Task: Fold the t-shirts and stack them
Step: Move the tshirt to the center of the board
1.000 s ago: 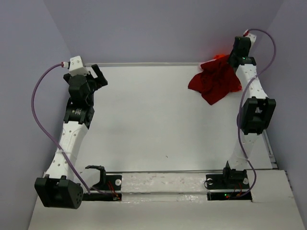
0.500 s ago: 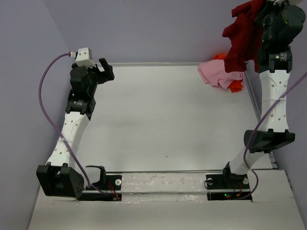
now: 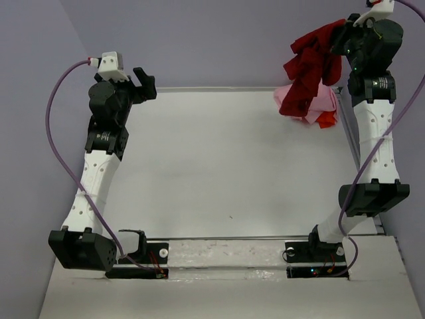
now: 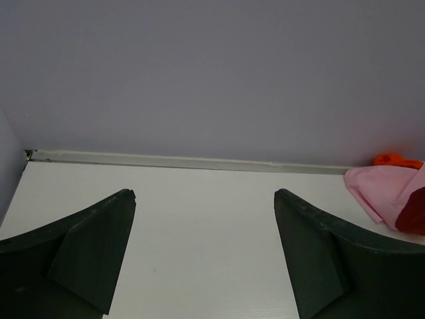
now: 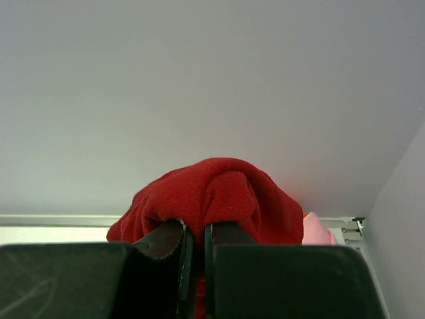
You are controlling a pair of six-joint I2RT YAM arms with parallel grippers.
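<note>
My right gripper is raised high at the far right and shut on the dark red t-shirt, which hangs bunched below it; in the right wrist view the red cloth bulges over the closed fingers. The light pink t-shirt lies crumpled in the table's far right corner, partly behind the hanging red one. A bit of the bright orange t-shirt shows at its edge. In the left wrist view the pink shirt and orange shirt show at right. My left gripper is open and empty at the far left.
The white table is bounded by a lavender-grey back wall and side walls. A raised strip runs along the far edge. Both arm bases sit at the near edge with cables.
My right gripper lifted the dark red shirt off the pile and now carries it slightly left and lower than half a second ago. The pink shirt became uncovered. My left gripper rose a little.
</note>
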